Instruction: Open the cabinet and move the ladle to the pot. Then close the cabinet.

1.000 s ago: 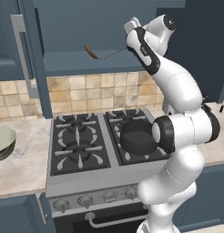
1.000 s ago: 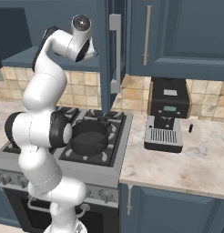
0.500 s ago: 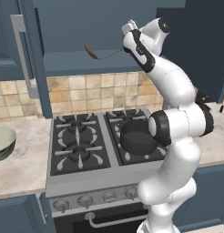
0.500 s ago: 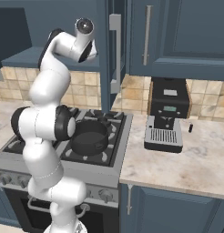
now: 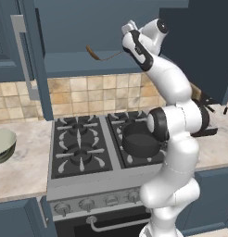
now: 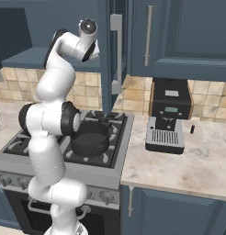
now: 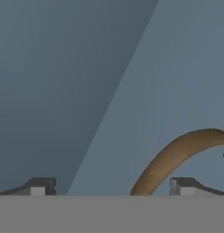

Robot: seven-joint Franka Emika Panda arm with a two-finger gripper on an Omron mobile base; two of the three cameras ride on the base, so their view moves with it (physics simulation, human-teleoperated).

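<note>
The cabinet (image 5: pixel 79 28) above the stove stands open, its doors swung out to the left (image 5: pixel 28 60) and right (image 5: pixel 204 41). On its floor lies the ladle (image 5: pixel 99 55), brown bowl to the left and thin handle pointing right toward my gripper (image 5: pixel 128 28). In the hand view my gripper (image 7: pixel 111 186) is open, and the ladle's curved brown handle (image 7: pixel 177 154) rises between the fingertips, close to the right one, with no grip on it. The dark pot (image 5: pixel 141 139) sits on the stove's right front burner, also seen as the pot (image 6: pixel 90 137) beside my arm.
The open left door's bar handle (image 5: pixel 21 55) and the edge-on door (image 6: pixel 115 55) flank the arm. A pale bowl (image 5: pixel 2 146) rests on the left counter. A coffee machine (image 6: pixel 166 114) stands on the right counter. The stove (image 5: pixel 83 152) has several burners.
The arm has shifted its elbow a little and the hand has edged slightly toward the ladle's handle. The ladle and the pot have not moved; the jaws stay open.
</note>
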